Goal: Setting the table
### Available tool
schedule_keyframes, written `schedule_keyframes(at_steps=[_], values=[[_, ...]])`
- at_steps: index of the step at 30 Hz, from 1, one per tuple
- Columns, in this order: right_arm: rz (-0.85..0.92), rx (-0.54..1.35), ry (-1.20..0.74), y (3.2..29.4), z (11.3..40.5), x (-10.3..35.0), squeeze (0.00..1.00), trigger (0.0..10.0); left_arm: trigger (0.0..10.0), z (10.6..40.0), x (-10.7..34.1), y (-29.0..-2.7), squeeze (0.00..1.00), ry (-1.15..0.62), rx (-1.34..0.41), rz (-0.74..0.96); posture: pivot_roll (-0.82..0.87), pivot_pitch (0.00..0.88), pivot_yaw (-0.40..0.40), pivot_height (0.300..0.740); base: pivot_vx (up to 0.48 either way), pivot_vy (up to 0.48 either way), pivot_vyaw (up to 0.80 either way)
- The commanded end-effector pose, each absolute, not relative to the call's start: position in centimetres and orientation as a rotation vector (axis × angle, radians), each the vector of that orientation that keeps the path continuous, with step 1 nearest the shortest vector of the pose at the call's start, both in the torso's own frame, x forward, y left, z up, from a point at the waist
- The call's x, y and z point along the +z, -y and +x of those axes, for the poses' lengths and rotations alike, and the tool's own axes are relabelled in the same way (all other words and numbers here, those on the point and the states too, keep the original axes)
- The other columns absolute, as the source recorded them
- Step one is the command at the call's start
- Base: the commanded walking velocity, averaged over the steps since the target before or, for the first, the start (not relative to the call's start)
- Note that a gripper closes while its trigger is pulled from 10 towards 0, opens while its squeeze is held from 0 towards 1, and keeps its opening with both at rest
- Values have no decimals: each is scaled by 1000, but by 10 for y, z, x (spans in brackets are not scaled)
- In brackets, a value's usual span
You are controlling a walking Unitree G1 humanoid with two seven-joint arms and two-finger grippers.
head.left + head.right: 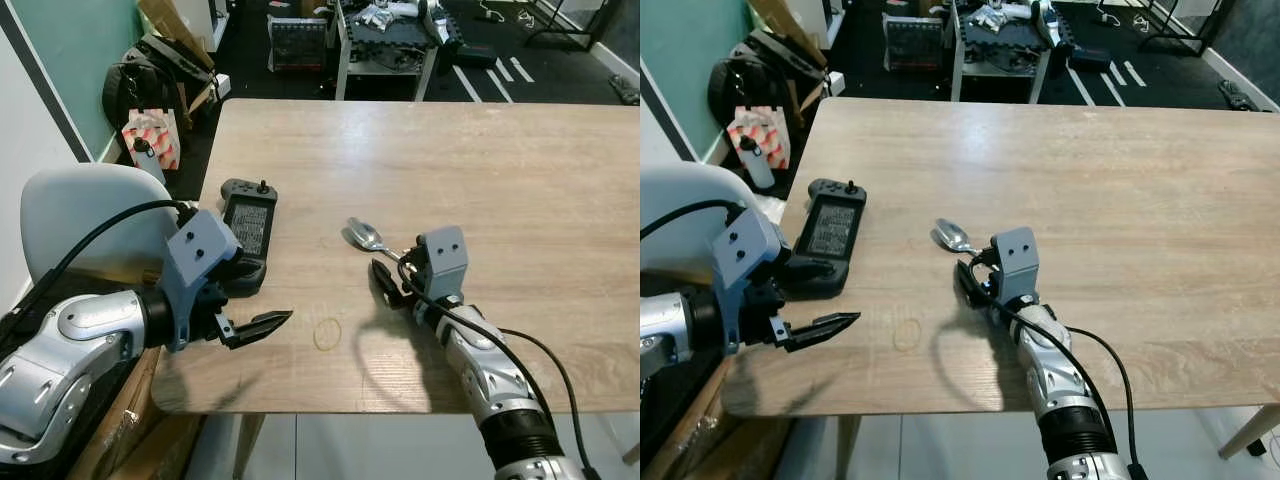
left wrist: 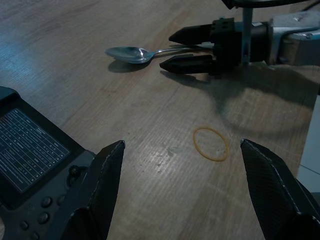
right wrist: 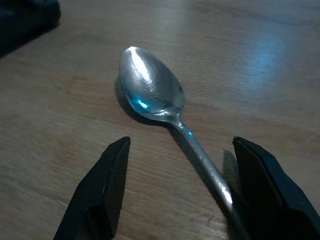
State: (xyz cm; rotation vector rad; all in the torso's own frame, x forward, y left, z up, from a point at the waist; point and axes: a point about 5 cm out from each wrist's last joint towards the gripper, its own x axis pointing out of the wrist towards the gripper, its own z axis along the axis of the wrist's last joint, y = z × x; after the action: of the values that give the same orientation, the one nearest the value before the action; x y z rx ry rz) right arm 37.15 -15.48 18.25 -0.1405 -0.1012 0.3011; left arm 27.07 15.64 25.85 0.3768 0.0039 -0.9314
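Spoon (image 1: 366,236) lies flat on the bench (image 1: 520,180), mid-way across and toward the near edge, bowl pointing to the far-left corner; right gripper (image 3: 175,200) sits low over the handle end, fingers (image 3: 102,187) spread either side of the handle and gripping nothing, likely lined up to pinch it or just letting go; left gripper (image 2: 182,195) hovers at the near-left corner, fingers also apart and empty, probably waiting; yellow rubber band (image 1: 327,333) lies between the grippers near the near edge; black handheld controller (image 1: 246,232) rests by the left edge.
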Motion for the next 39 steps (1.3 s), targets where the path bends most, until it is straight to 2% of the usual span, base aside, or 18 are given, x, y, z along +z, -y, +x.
schedule_keyframes(at_steps=[1,5,7,8,9,10,12,13,14,15,17,18,20,21,30,36,39], values=[[-179,293,28,160,371,166,0,10000,10000,269,253,-156,0,-41,-955,375,244,196,101,740,0,0,0],[-250,309,-11,162,375,167,0,10000,10000,269,253,-157,0,-44,-954,369,242,196,95,740,0,0,0],[-323,355,-125,163,378,161,0,10000,10000,267,251,-157,0,-48,-947,360,242,195,86,740,0,0,0],[-340,377,-177,164,379,158,0,9020,10000,266,250,-157,0,-51,-945,356,243,196,83,740,0,0,0],[-340,377,-177,164,379,158,0,9020,10000,266,250,-157,0,-51,-945,356,243,196,83,740,0,0,0],[-353,396,-219,166,379,156,0,7137,10000,265,249,-157,0,-55,-943,351,243,198,80,740,0,0,0],[-357,420,-255,167,379,155,0,7059,10000,263,248,-158,0,-60,-942,345,242,203,77,740,0,0,0],[-360,435,-280,168,378,153,0,5294,10000,263,246,-158,0,-64,-942,342,241,205,76,740,0,0,0],[-360,435,-280,168,378,153,0,5294,10000,263,246,-158,0,-64,-942,342,241,205,76,740,0,0,0],[-351,442,-309,169,378,150,0,2392,10000,262,245,-158,0,-68,-942,336,235,210,72,740,0,0,0],[-344,446,-328,171,378,147,0,2392,10000,261,244,-158,0,-70,-942,332,235,210,72,740,0,0,0],[-325,444,-377,175,377,139,0,1451,10000,261,243,-157,0,-73,-940,325,231,215,67,740,0,0,0],[-318,440,-393,177,376,136,0,1451,10000,261,243,-156,0,-74,-939,322,231,215,67,740,0,0,0],[-292,435,-415,179,375,132,0,0,10000,260,242,-156,0,-76,-939,320,229,218,65,740,0,0,0],[-271,455,-499,185,369,120,0,0,10000,259,240,-156,0,-83,-928,309,228,228,55,740,0,0,0],[-326,482,-535,190,364,112,0,0,10000,258,240,-156,0,-82,-911,302,235,232,47,740,0,0,0],[-291,504,-554,187,360,107,0,0,10000,256,239,-157,0,-86,-897,299,244,239,38,740,0,0,0]])
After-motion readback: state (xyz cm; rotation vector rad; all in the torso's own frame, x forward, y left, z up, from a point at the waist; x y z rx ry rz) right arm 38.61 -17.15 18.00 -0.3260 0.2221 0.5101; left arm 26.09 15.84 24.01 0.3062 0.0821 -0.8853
